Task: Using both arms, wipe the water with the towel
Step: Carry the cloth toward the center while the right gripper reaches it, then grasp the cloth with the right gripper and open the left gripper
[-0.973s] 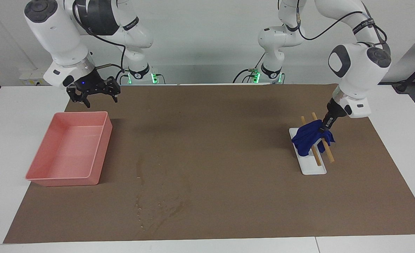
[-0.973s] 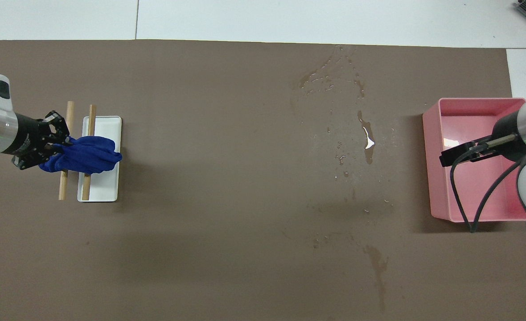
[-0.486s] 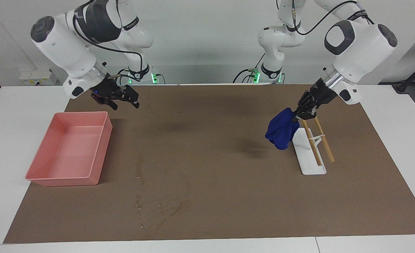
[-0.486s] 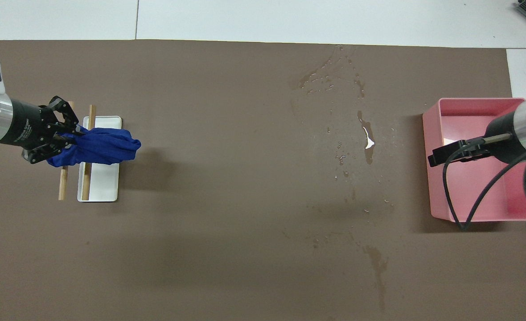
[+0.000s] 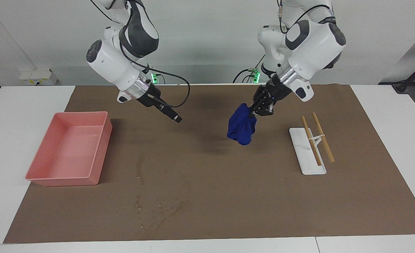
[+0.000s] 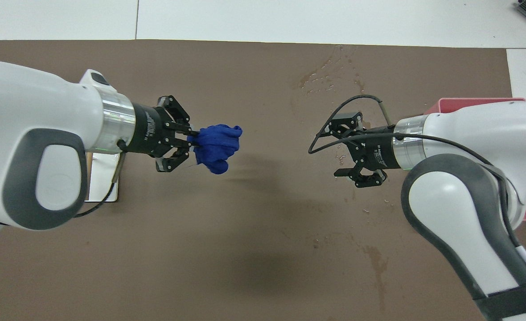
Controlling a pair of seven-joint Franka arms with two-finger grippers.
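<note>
While my left gripper [image 5: 256, 111] pinches the towel [image 5: 242, 125] hanging from its fingers above the brown surface [image 5: 228, 182], my right gripper [image 6: 344, 150] shows wide-spread fingers only from overhead, over the water [image 6: 365, 138].

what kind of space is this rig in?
Most likely a robotics lab test bench. Two white arms stand at a white table covered with a brown mat. The props look staged: a pink tray, a white rack, a blue towel held in the left pincer.
</note>
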